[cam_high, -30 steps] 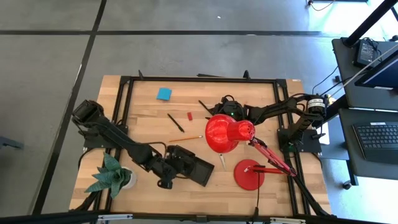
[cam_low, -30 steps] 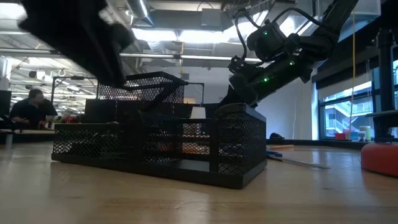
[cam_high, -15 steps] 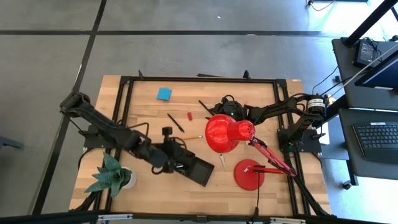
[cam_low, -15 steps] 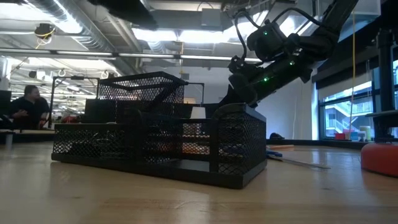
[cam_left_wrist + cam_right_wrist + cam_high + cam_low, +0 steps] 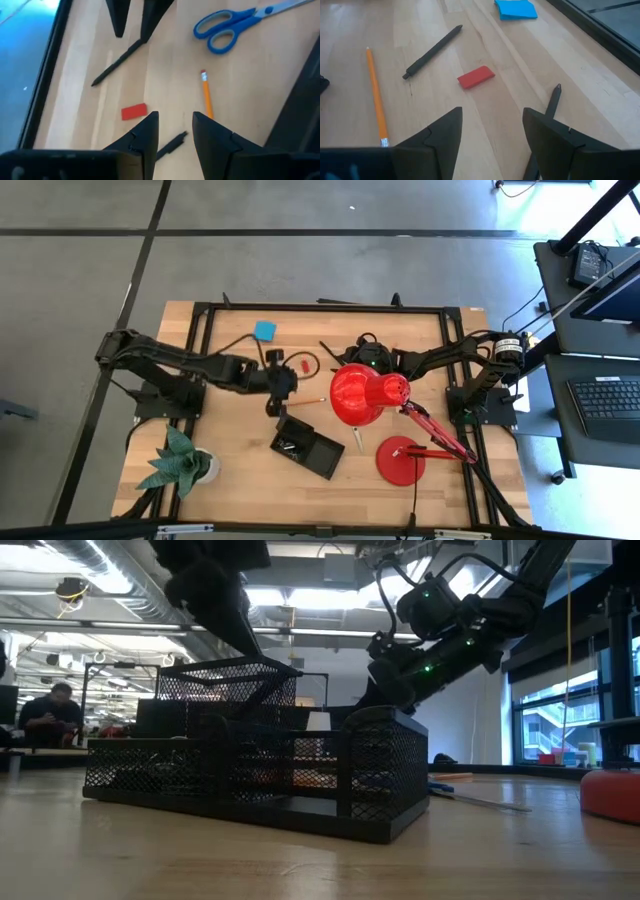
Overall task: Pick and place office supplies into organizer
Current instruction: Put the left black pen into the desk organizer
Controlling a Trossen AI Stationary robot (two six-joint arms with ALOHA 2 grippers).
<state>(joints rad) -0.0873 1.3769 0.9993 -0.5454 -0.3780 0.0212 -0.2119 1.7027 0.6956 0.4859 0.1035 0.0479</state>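
The organizer, a black mesh tray, rests on the table's near middle. My left gripper hovers open above the table, beyond the organizer's far side. Under it lies one black pen, with the red piece and a pencil to either side. Blue-handled scissors lie farther off. A blue sticky-note pad lies near the far edge. My right gripper stands open and low by the lamp shade, beside a second black pen.
A big red lamp, with its shade and round base, stands right of the organizer and covers part of the table. A green paper plant sits at the near left corner. Bare wood lies left of the left gripper.
My left gripper has risen from the organizer's left end and swung toward the far edge. It now hangs over the pen and the red piece. The gap between its fingers looks the same. The organizer has stayed in place.
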